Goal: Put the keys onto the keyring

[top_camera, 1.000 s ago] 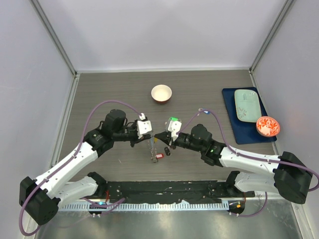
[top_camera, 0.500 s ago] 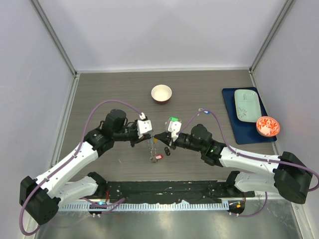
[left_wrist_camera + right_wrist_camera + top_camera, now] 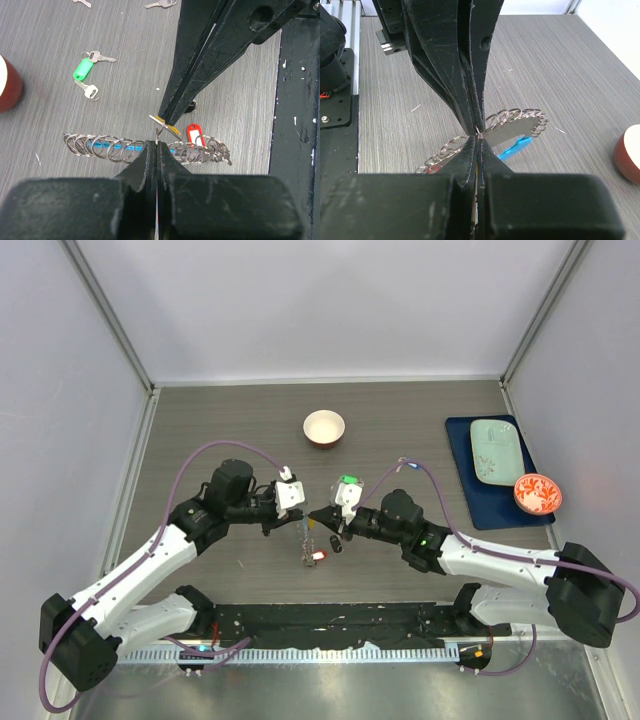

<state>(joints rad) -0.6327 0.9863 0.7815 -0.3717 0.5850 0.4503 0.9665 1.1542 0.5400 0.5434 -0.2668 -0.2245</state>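
Above the middle of the table my two grippers meet tip to tip. The left gripper [image 3: 157, 144] is shut on the thin wire of the keyring [image 3: 100, 146], a row of silver loops with a blue tag [image 3: 131, 148] hanging below it and a red tag [image 3: 194, 134] on the table beneath. The right gripper [image 3: 479, 140] is shut on a yellow-tagged key [image 3: 165, 125] right at that wire. From above, the keyring [image 3: 305, 540] dangles between the left gripper [image 3: 303, 519] and the right gripper [image 3: 316, 515]. A green-tagged key [image 3: 84, 69] and two plain keys [image 3: 160, 4] lie loose on the table.
A small white bowl [image 3: 324, 427] stands at the back centre. At the right a blue mat [image 3: 470, 490] carries a pale green dish [image 3: 495, 450], with a red patterned bowl [image 3: 537, 493] at its corner. The black rail [image 3: 330, 620] runs along the near edge.
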